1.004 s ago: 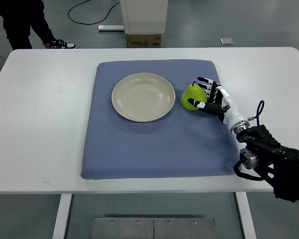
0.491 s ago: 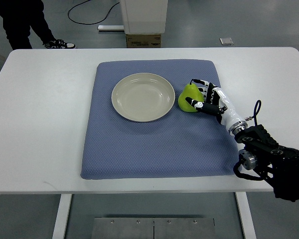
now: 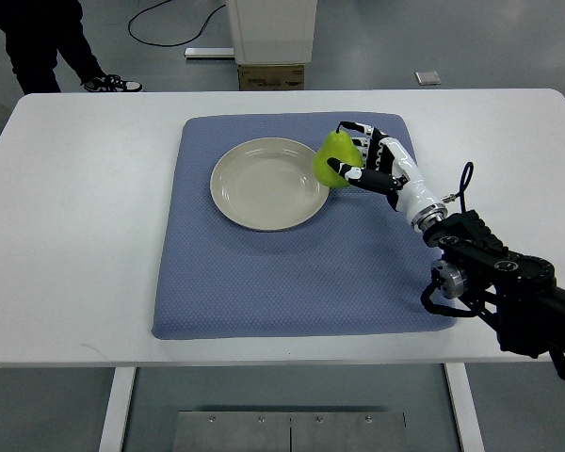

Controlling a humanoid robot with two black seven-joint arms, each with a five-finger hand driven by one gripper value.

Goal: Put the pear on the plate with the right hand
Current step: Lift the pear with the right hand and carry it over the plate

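Pear [image 3: 333, 159] sits gripped in the right hand [image 3: 365, 162] at the plate's [image 3: 264, 184] right rim, centre frame; grasp done, setting down and release remain

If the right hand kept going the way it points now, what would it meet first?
The right hand, shut on the pear, points left toward the plate. It would likely pass over the plate's right rim; its height above the plate is unclear.

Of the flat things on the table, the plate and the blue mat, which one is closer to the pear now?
The plate. The pear, held in the right robot hand, overlaps the plate's right rim, while the blue mat lies underneath both.
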